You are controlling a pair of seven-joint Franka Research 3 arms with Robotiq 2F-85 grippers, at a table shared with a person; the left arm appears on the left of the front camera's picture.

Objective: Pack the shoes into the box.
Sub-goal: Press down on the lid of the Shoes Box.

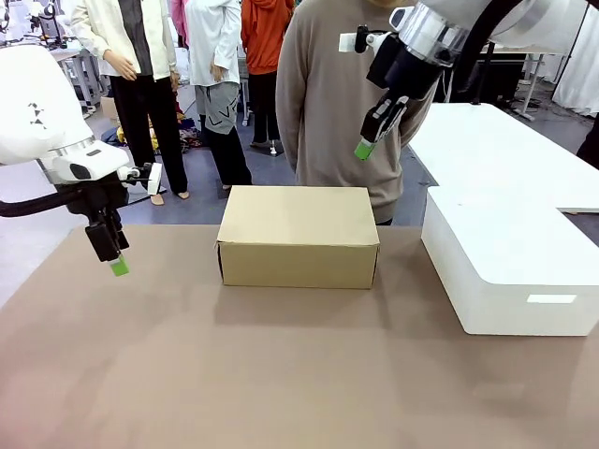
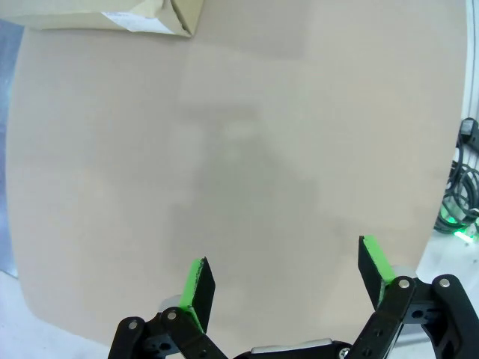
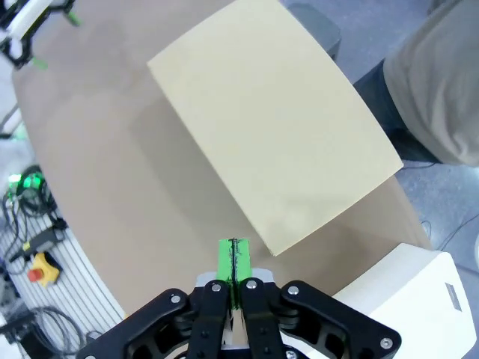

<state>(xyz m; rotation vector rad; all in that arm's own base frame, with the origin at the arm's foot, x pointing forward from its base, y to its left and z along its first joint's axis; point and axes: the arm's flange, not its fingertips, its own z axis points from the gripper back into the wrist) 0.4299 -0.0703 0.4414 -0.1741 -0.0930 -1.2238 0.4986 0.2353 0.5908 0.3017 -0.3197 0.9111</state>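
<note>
The tan cardboard box [image 1: 298,236] stands shut at the far middle of the table, its flat lid down; the right wrist view looks down on its lid [image 3: 273,123], and the left wrist view catches one corner [image 2: 120,16]. The shoes are out of view. My left gripper [image 1: 117,266] hovers open over the table's left side, well left of the box, its green pads [image 2: 196,286] spread with nothing between them. High above the box's right end hangs my right gripper [image 1: 364,149], shut with its pads [image 3: 233,263] pressed together and holding nothing.
A large white block [image 1: 510,257] fills the table's right side, close to the box. A person in a beige sweater [image 1: 332,103] stands right behind the box at the far edge. The brown tabletop [image 1: 281,365] in front of the box lies bare.
</note>
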